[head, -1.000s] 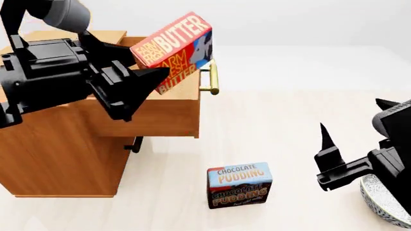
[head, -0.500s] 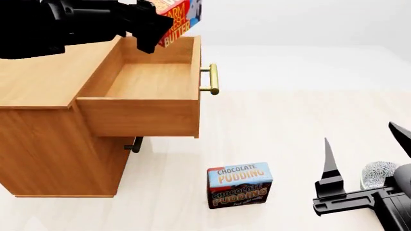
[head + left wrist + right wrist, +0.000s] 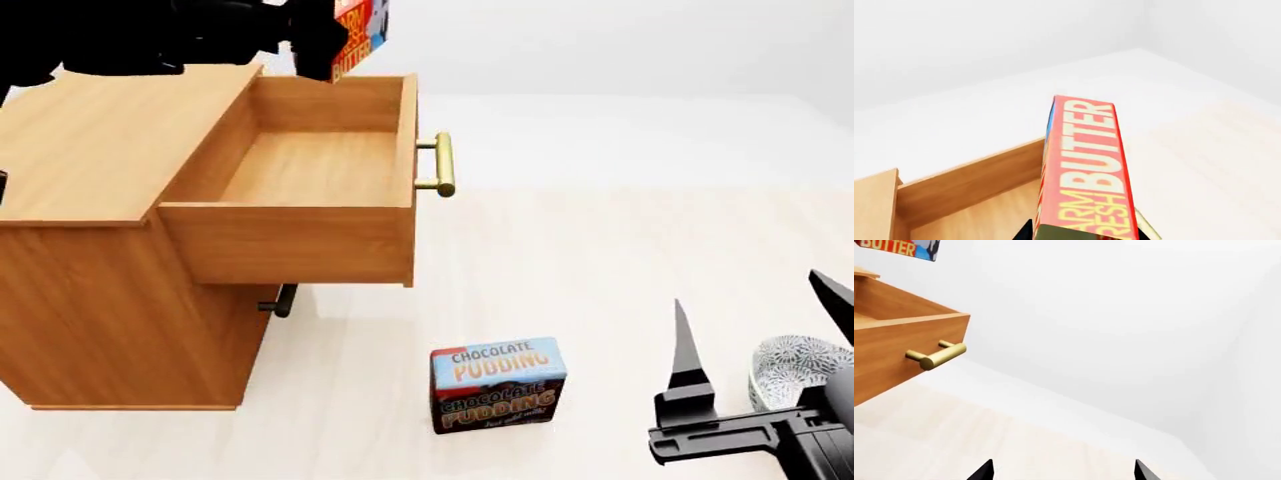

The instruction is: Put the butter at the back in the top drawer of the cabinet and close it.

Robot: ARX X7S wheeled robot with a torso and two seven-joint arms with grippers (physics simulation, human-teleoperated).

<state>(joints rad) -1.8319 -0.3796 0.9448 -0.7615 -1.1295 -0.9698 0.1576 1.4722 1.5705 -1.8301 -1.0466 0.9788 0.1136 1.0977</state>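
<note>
The butter [image 3: 360,28], an orange-red box with yellow lettering, hangs at the view's top edge, above the far side of the open top drawer [image 3: 314,165]. My left gripper [image 3: 315,42] is shut on it. In the left wrist view the butter [image 3: 1084,165] stands out from between the dark fingers of my left gripper [image 3: 1084,234], with the drawer's wood below. The drawer is pulled out of the cabinet [image 3: 94,130] and nothing shows inside it. My right gripper [image 3: 747,300] stands open low at the right, holding nothing; in its own view the right gripper [image 3: 1063,467] faces bare white surface, with the drawer's brass handle [image 3: 937,356] off to the left.
A blue-and-brown chocolate pudding box [image 3: 497,383] stands on the floor in front of the cabinet. A patterned bowl [image 3: 794,362] sits by my right gripper. The brass handle [image 3: 438,165] juts from the drawer front. A lower drawer's handle [image 3: 280,298] shows beneath.
My left arm has carried the butter up and toward the back, from in front of the drawer to above its far side. The right gripper has sunk lower in view.
</note>
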